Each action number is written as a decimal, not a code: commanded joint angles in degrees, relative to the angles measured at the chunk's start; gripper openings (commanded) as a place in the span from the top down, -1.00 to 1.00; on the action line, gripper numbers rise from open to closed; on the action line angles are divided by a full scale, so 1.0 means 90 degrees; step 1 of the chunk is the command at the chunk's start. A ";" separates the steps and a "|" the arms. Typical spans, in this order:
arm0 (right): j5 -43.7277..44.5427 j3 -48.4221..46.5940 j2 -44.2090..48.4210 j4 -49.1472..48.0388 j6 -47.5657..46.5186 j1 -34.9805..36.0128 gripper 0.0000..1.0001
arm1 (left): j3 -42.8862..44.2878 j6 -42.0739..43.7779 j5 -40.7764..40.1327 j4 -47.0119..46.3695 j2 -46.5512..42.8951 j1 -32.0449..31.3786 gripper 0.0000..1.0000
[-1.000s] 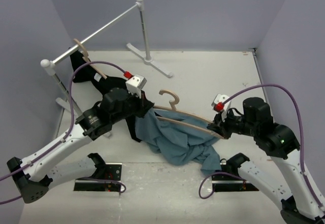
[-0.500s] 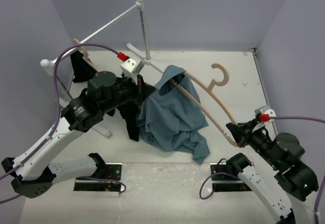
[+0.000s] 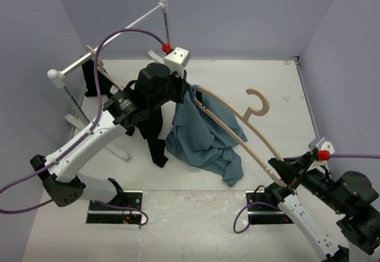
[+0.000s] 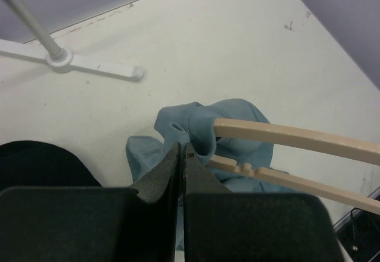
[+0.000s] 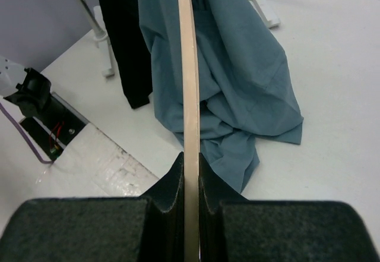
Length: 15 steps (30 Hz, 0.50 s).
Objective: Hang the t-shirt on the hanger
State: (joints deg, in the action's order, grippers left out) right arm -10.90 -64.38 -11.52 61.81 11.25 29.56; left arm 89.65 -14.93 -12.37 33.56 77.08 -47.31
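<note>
The blue-teal t-shirt (image 3: 202,137) hangs from its collar, its lower part crumpled on the table. My left gripper (image 3: 189,94) is shut on the collar edge, beside the hanger's far end. In the left wrist view the gripper (image 4: 181,150) pinches the shirt (image 4: 237,116), and the hanger's two bars (image 4: 297,137) enter the neck opening. The tan hanger (image 3: 237,125) slants from the collar to the near right, its hook (image 3: 259,102) pointing away. My right gripper (image 3: 279,173) is shut on its near end. In the right wrist view the gripper (image 5: 190,158) clamps the hanger (image 5: 188,66), with the shirt (image 5: 237,78) hanging beyond it.
A white garment rack stands at the back left, with its rail (image 3: 113,39) and upright (image 3: 168,33). A black garment (image 3: 153,137) hangs from another tan hanger (image 3: 95,57) on it, close left of the t-shirt. The rack foot (image 4: 89,66) lies on the table behind.
</note>
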 commanded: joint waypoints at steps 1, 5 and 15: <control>-0.0286 -0.0148 -0.0051 -0.0215 -0.0074 -0.0020 1.00 | 0.0341 -0.0008 -0.0419 0.0040 -0.0157 0.0012 1.00; 0.0622 -0.0196 -0.0105 -0.0212 0.0174 -0.0013 1.00 | 0.0299 -0.0039 -0.0393 0.0185 -0.0189 0.0012 1.00; -0.0577 0.0167 -0.0425 -0.0566 -0.0315 -0.0013 1.00 | 0.0115 -0.0150 -0.0418 0.0167 -0.0275 0.0012 1.00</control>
State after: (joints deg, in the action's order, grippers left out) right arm -10.32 -64.25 -11.93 61.57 10.79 29.54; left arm 90.21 -15.96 -17.65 37.04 76.50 -47.31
